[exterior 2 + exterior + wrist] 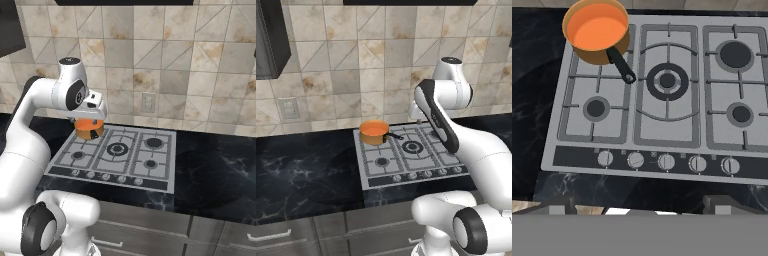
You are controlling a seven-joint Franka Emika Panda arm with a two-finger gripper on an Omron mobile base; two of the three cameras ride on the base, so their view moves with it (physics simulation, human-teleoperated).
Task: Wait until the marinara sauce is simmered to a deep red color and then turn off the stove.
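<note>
The marinara sauce [596, 26] is a smooth orange disc in a small orange saucepan [587, 50] on the stove's [701, 90] back left burner, its thin dark handle pointing toward the middle burner. In the left base view the sauce [374, 130] also looks orange. In the right base view the saucepan [90, 131] is partly hidden behind my hand. My gripper [639, 206] hovers open above the front of the stove, its fingertips [562, 206] wide apart with nothing between them. A row of several knobs [666, 162] lies just ahead of the fingers.
Black marble counter [306, 170] runs on both sides of the stove [428, 162]. A tiled wall [356, 65] with a switch plate [289, 108] stands behind it, and a dark cabinet [268, 35] hangs at the upper left. Drawers [150, 237] sit below the counter.
</note>
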